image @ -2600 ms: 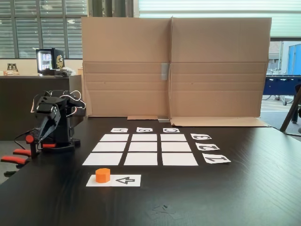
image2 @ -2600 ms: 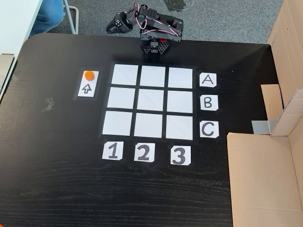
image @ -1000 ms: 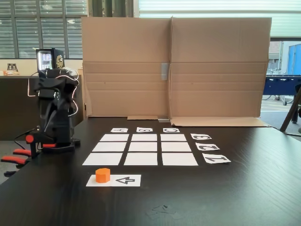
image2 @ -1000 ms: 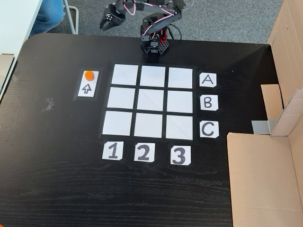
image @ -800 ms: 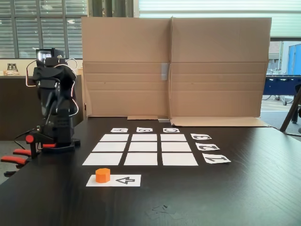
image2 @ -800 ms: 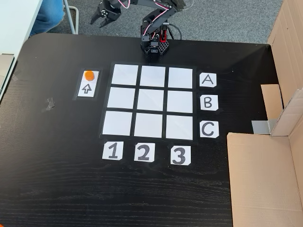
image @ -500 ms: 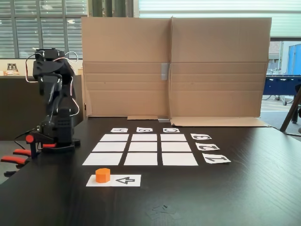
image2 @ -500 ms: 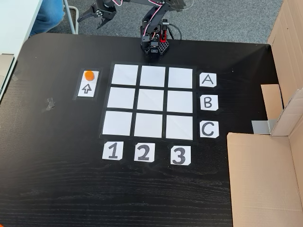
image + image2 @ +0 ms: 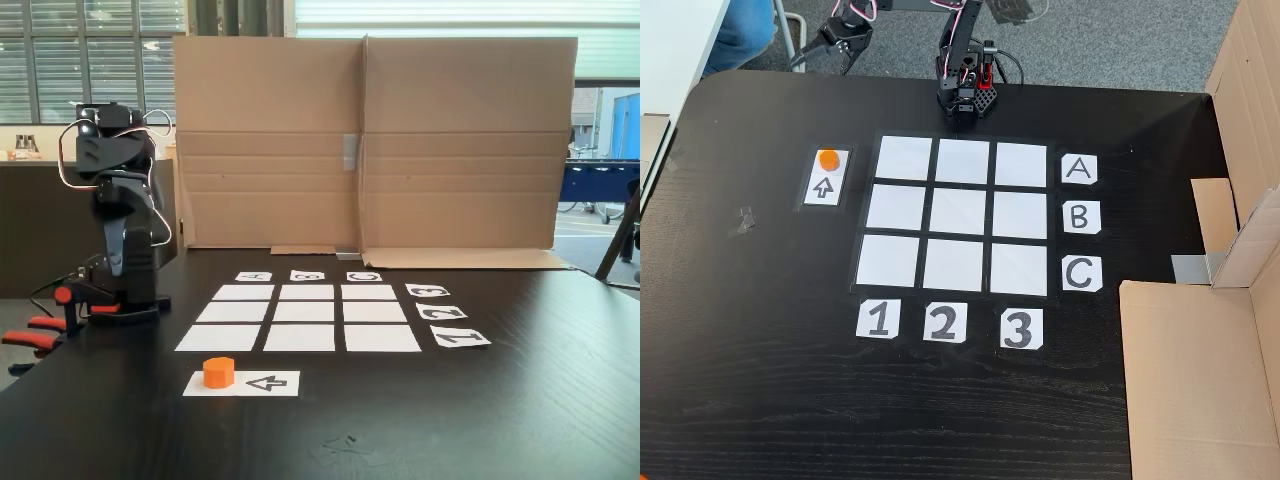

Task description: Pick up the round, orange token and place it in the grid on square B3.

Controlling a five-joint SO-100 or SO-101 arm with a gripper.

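The orange token (image 9: 827, 158) lies on one end of a white strip with a black arrow (image 9: 825, 178), left of the grid (image 9: 962, 214) in the top-down fixed view. The low fixed view has the token (image 9: 218, 372) nearest the camera, in front of the grid (image 9: 298, 317). Square B3 (image 9: 1019, 214), the white cell beside card B and above card 3, is bare; in the low view it is the middle cell of the far row (image 9: 306, 292). My gripper (image 9: 825, 58) hangs open and empty over the table's far edge, well beyond the token. The black arm (image 9: 118, 240) stands raised.
A tall cardboard wall (image 9: 370, 150) closes the back of the table, and cardboard sheets (image 9: 1200, 380) cover its right side from above. Red-orange clamp handles (image 9: 30, 337) stick out at the arm's base. A person's blue-clad leg (image 9: 745, 30) is beyond the table's corner.
The arm has unfolded and risen from its folded pose. Its gripper has swung left along the table's far edge in the top-down view and spread open. The token has not moved.
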